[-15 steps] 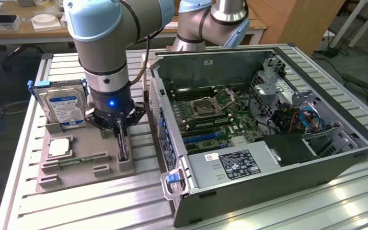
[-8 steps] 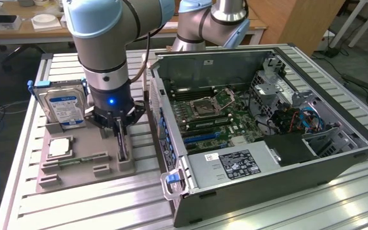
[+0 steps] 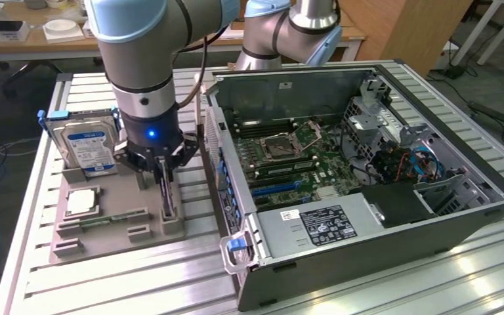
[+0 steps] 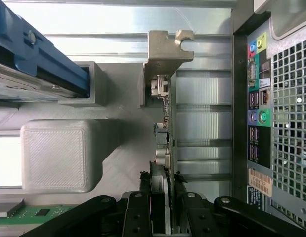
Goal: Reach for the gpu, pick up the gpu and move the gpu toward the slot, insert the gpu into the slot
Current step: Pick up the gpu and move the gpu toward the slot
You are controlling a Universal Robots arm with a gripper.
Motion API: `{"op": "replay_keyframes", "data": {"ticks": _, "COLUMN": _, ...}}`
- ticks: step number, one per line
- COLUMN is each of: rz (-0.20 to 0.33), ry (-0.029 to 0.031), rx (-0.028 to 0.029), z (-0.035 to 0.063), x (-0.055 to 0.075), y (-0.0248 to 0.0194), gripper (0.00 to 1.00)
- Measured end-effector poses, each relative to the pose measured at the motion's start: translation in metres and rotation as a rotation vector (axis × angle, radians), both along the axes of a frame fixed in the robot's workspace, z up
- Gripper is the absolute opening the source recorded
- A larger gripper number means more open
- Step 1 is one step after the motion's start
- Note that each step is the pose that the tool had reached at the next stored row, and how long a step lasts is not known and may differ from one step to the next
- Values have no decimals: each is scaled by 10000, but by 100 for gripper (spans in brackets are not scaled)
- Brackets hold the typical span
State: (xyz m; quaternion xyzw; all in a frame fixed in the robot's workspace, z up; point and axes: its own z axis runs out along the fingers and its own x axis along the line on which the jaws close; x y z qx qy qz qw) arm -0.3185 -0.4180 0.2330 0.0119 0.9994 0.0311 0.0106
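Observation:
The gpu (image 3: pixel 167 211) stands on edge in a slot of the grey holder tray (image 3: pixel 116 246), beside the open computer case (image 3: pixel 462 216). In the wrist view the gpu (image 4: pixel 163 123) runs edge-on, its metal bracket (image 4: pixel 165 54) at the far end. My gripper (image 3: pixel 165 197) reaches straight down over it. Its black fingers (image 4: pixel 145 197) press against both faces of the card, so the gripper (image 4: pixel 160 180) is shut on it. The card still sits in the tray. A blue expansion slot (image 3: pixel 277 187) lies on the motherboard inside the case.
A silver hard drive (image 3: pixel 90 147) with a blue label stands upright in the tray at the exterior view's left. A processor (image 3: pixel 83 200) and a green memory stick (image 3: pixel 103 220) lie flat there. The case's rear wall (image 3: pixel 221 164) rises close beside the gpu.

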Motion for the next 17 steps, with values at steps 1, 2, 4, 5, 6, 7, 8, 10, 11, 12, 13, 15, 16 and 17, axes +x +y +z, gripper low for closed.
{"op": "replay_keyframes", "data": {"ticks": 1, "rz": 0, "ry": 2, "rx": 0, "z": 15, "x": 0, "y": 0, "gripper": 28}}
{"op": "replay_keyframes", "data": {"ticks": 2, "rz": 0, "ry": 2, "rx": 0, "z": 29, "x": 0, "y": 0, "gripper": 28}}
{"op": "replay_keyframes", "data": {"ticks": 4, "rz": 0, "ry": 5, "rx": 0, "z": 57, "x": 0, "y": 0, "gripper": 28}}
{"op": "replay_keyframes", "data": {"ticks": 5, "rz": 0, "ry": 5, "rx": 0, "z": 69, "x": 0, "y": 0, "gripper": 28}}
{"op": "replay_keyframes", "data": {"ticks": 6, "rz": 0, "ry": 5, "rx": 0, "z": 82, "x": 0, "y": 0, "gripper": 28}}
{"op": "replay_keyframes", "data": {"ticks": 7, "rz": 0, "ry": 6, "rx": 0, "z": 94, "x": 0, "y": 0, "gripper": 28}}
{"op": "replay_keyframes", "data": {"ticks": 8, "rz": 0, "ry": 5, "rx": 1, "z": 106, "x": 0, "y": 0, "gripper": 28}}
{"op": "replay_keyframes", "data": {"ticks": 10, "rz": 0, "ry": 5, "rx": 1, "z": 129, "x": 0, "y": 0, "gripper": 28}}
{"op": "replay_keyframes", "data": {"ticks": 11, "rz": 0, "ry": 6, "rx": 1, "z": 140, "x": 0, "y": 0, "gripper": 28}}
{"op": "replay_keyframes", "data": {"ticks": 12, "rz": 0, "ry": 6, "rx": 1, "z": 151, "x": 0, "y": 0, "gripper": 28}}
{"op": "replay_keyframes", "data": {"ticks": 13, "rz": 0, "ry": 7, "rx": 0, "z": 160, "x": 0, "y": 0, "gripper": 28}}
{"op": "replay_keyframes", "data": {"ticks": 15, "rz": 0, "ry": 8, "rx": 1, "z": 176, "x": 0, "y": 0, "gripper": 28}}
{"op": "replay_keyframes", "data": {"ticks": 16, "rz": 0, "ry": 9, "rx": 1, "z": 186, "x": 0, "y": 0, "gripper": 28}}
{"op": "replay_keyframes", "data": {"ticks": 17, "rz": 1, "ry": 15, "rx": 2, "z": 195, "x": 0, "y": 0, "gripper": 28}}
